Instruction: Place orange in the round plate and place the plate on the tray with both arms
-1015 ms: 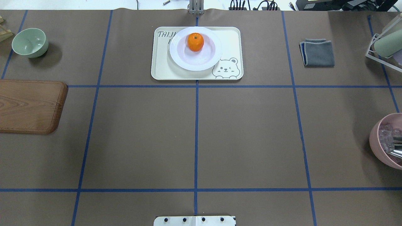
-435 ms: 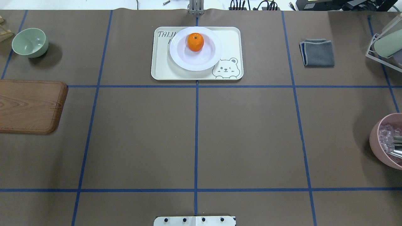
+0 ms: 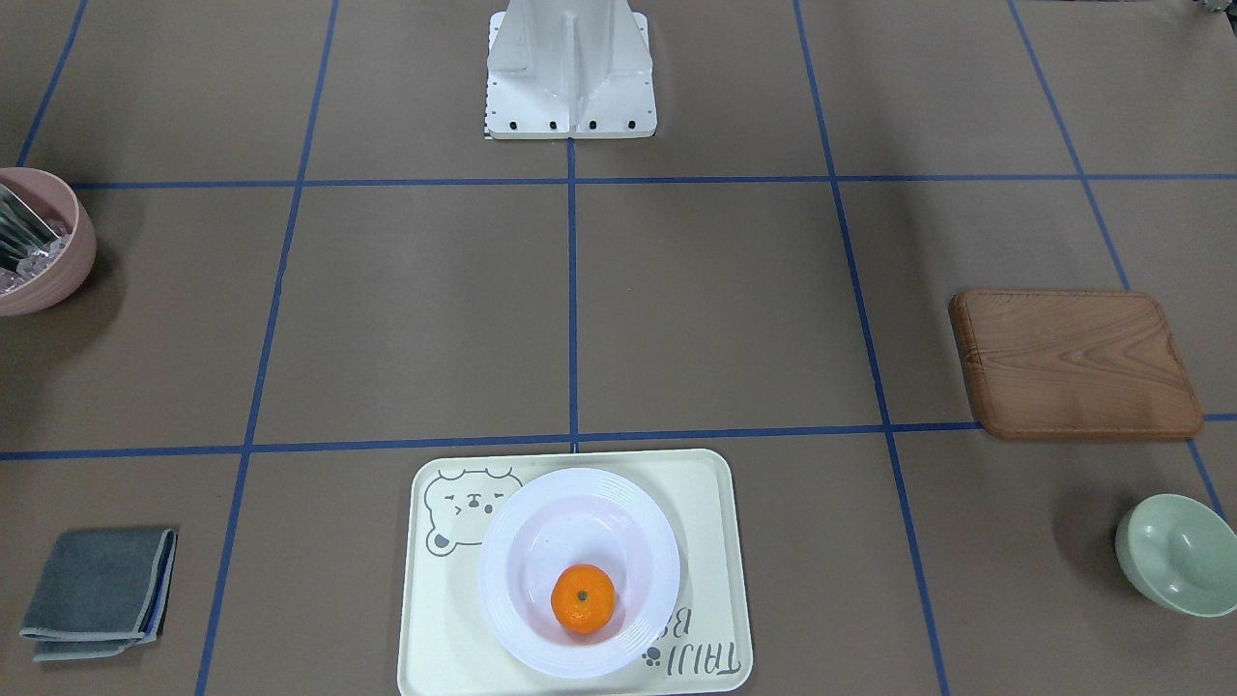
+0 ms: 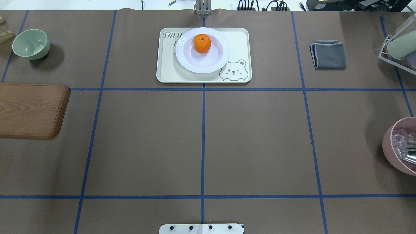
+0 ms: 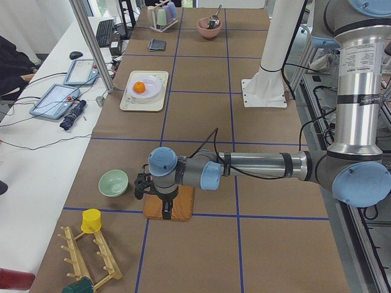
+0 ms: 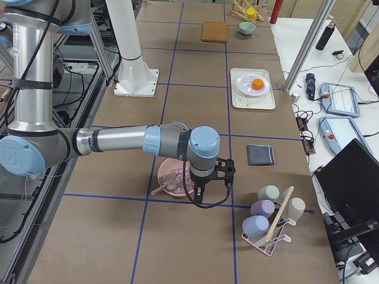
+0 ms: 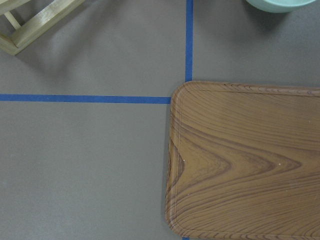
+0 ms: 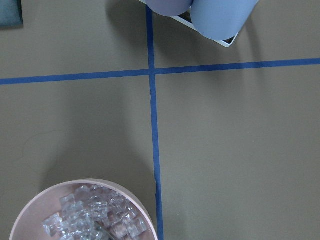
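The orange (image 4: pixel 202 43) lies in the sunken centre of the round plate (image 4: pixel 214 61), off towards the far side. The plate rests on the tray (image 4: pixel 239 42), covering part of its lettering; the front-facing view shows the same orange (image 3: pixel 583 598), plate (image 3: pixel 541 522) and tray (image 3: pixel 696 503). Neither arm is near them. My left gripper (image 5: pixel 142 185) hovers over the wooden board, seen only from the side, so I cannot tell its state. My right gripper (image 6: pixel 199 186) hangs beside the pink bowl, and its state cannot be told either.
A wooden board (image 4: pixel 29 109) and a pale green bowl (image 4: pixel 31 44) sit at the left. At the right are a folded grey cloth (image 4: pixel 329 54), a cup rack (image 4: pixel 398 48) and a pink bowl (image 4: pixel 390 146) holding ice pieces and a metal scoop.
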{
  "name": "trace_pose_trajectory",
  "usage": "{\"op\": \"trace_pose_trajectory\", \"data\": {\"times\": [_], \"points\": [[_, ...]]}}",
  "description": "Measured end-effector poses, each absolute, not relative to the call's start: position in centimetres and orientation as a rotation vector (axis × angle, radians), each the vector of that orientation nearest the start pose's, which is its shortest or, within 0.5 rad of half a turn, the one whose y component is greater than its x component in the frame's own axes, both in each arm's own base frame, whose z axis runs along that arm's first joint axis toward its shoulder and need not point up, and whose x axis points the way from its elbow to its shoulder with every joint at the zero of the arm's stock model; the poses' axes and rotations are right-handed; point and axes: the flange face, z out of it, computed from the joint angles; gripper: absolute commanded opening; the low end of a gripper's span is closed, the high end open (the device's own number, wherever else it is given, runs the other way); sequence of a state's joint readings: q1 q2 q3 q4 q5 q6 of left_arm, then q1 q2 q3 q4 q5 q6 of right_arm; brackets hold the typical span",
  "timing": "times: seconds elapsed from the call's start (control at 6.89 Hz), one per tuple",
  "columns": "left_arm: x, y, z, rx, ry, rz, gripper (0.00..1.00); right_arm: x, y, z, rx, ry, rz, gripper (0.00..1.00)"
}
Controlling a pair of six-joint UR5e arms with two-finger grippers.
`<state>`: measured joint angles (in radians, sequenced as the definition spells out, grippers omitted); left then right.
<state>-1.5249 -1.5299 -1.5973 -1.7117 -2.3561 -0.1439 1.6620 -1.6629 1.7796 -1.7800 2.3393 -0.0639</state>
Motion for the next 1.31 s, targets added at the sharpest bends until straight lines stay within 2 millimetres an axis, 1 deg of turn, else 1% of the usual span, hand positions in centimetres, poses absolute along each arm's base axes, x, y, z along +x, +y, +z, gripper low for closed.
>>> {"op": "trace_pose_trajectory", "data": {"times": [0.29, 0.44, 0.73, 1.31], "points": [[-4.0, -48.5, 64.8, 0.042, 0.809, -0.043, 0.98, 9.8, -44.2, 64.6, -0.013, -0.755, 0.034, 1.00], [-4.0, -48.3, 64.6, 0.041, 0.814, -0.044, 0.98, 9.7, -44.2, 65.1, -0.008, -0.752, 0.032, 1.00], [-4.2, -47.7, 63.9, 0.055, 0.818, -0.037, 0.99, 9.7, -44.3, 65.2, -0.005, -0.750, 0.031, 1.00], [-4.4, -46.3, 65.2, 0.031, 0.805, 0.010, 0.99, 9.7, -44.4, 65.1, -0.002, -0.749, 0.034, 1.00]]}}
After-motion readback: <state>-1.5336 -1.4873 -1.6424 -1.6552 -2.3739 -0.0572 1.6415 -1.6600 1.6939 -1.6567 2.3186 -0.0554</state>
